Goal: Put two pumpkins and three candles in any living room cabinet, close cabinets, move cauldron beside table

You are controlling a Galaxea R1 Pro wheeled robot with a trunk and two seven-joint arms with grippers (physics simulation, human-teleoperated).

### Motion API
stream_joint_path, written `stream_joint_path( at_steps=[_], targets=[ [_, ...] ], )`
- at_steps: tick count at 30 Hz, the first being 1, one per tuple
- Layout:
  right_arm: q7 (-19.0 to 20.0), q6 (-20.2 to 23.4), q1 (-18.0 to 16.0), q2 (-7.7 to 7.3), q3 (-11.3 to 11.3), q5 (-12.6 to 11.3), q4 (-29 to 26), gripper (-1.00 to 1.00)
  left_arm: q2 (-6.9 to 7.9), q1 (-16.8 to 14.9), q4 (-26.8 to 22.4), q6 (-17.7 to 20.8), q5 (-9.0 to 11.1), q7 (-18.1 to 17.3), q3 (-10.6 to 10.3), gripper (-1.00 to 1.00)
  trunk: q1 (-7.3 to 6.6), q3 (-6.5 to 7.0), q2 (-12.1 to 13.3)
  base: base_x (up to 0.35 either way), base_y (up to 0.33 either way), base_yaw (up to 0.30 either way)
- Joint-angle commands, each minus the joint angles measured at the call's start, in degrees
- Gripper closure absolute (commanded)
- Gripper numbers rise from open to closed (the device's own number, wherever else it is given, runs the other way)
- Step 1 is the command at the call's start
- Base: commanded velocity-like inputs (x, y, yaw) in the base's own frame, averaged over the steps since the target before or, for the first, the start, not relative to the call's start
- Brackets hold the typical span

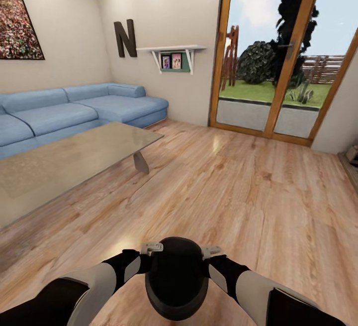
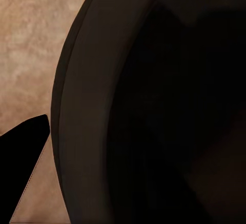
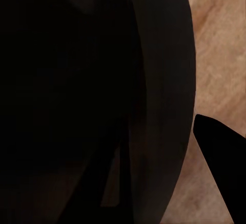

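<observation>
While both grippers, left gripper [image 1: 151,248] and right gripper [image 1: 211,252], press the cauldron [image 1: 176,276] between them, jaw state unclear, it rides well short of the table [image 1: 59,166]; placement remains.

cauldron [image 3: 77,101]: black rounded wall looming very close, taking up most of the frame, its curved edge running down one side | wooden floor [image 3: 220,65]: pale grain showing past that edge | right gripper: one dark fingertip [image 3: 220,157] poking in just beside the cauldron's edge, grip state not showing
</observation>
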Motion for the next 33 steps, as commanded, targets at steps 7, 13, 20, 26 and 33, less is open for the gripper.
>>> stream_joint_path(
  at_steps=[7,13,20,26,33],
  targets=[
    [-0.1,0.2,0.0,-0.03,1.6,-0.8,-0.1,1.0,0.62,-0.1,0.0,-0.1,0.2,0.1,-1.4,1.0,-0.02,0.28,0.0,0.0,0.0,0.244],
    [-0.1,0.2,0.0,-0.03,1.6,-0.8,-0.1,1.0,0.62,-0.1,0.0,-0.1,0.2,0.1,-1.4,1.0,-0.02,0.54,0.0,0.0,0.0,0.25],
    [-0.1,0.2,0.0,-0.03,1.6,-0.8,-0.1,1.0,0.62,-0.1,0.0,-0.1,0.2,0.1,-1.4,1.0,-0.02,0.84,0.0,0.0,0.0,0.251],
    [-0.1,0.2,0.0,-0.03,1.6,-0.8,-0.1,1.0,0.62,-0.1,0.0,-0.1,0.2,0.1,-1.4,1.0,-0.02,1.1,0.0,0.0,0.0,0.251],
    [-0.1,0.2,0.0,-0.03,1.6,-0.8,-0.1,1.0,0.62,-0.1,0.0,-0.1,0.2,0.1,-1.4,1.0,-0.02,1.4,0.0,0.0,0.0,0.251]
  ],
)
